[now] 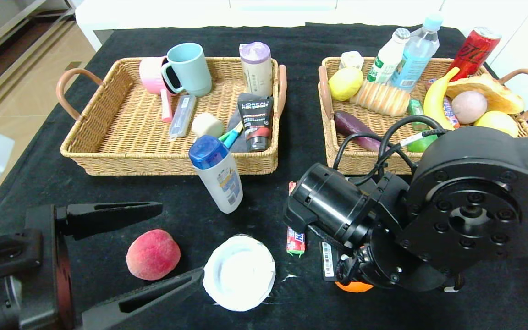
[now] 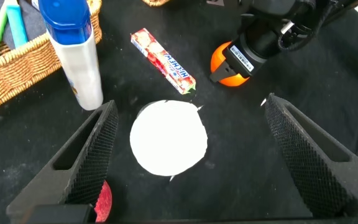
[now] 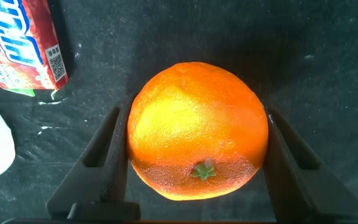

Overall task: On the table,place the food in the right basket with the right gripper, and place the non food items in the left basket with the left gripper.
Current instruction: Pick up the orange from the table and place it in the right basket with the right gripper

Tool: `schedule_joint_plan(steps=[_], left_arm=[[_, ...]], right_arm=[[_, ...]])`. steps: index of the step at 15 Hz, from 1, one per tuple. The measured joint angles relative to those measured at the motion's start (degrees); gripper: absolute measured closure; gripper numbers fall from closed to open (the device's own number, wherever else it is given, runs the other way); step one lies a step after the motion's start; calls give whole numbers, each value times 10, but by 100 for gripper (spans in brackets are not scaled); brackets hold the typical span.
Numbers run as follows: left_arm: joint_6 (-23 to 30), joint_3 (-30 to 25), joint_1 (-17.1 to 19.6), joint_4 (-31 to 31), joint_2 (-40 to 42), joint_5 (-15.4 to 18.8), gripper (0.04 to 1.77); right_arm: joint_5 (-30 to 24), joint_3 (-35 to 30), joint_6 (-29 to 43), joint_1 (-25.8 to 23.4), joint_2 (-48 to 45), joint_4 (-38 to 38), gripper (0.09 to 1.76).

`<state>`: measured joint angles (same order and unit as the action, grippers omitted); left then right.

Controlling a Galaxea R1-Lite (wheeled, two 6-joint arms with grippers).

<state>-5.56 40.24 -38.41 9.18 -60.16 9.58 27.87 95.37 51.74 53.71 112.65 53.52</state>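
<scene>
The table [image 1: 25, 183] is one broad flat top under dusty black cloth, giving the loose items a soft, non-slip bed. At its far side stand two woven wicker baskets, shallow, so drops from above are easy: the left basket [image 1: 108, 137] holds mugs, tubes and toiletries, while the right basket [image 1: 511, 123] holds bread, fruit, drinks and the glossy purple eggplant [image 1: 353, 128], so that piece looks already sorted.

The right gripper [image 3: 194, 155] points down near the front right, its tapered jaws pressed against both flanks of the orange [image 3: 197, 130], a dimpled round fruit; the squeeze looks closed on it, though whether it is lifted off the cloth is hard to say.

The left gripper [image 2: 188, 162] hangs spread wide at the front left, its ribbed fingers pointing toward the smooth white dish [image 2: 168, 137] without touching it, probably lining up for the left basket.

The white bottle [image 1: 218, 176] with its blue cap stands upright before the left basket. The fuzzy red-pink peach [image 1: 153, 254] sits between the left fingers, beside the dish. The slim Hi-Chew stick [image 2: 163, 61] lies flat between dish and orange
</scene>
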Motion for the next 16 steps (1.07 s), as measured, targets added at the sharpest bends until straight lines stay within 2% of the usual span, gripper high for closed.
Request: schedule_joint_plan(steps=[3,9,13,16], left_arm=[[0,-2,-1,0,0,0,9],[-7,-2,-1,2,9,5,9],[-7,-2,0,2,11,5,9],[-7,-2,0,3,11,5,9]], right_arm=[[2,2,-4,0,-5,3,60],[53,1,-62,-2,-33,3,60],[63,9,-122,-32,-57,-7,60],[63,20,-195,-66,-76,-31,60]])
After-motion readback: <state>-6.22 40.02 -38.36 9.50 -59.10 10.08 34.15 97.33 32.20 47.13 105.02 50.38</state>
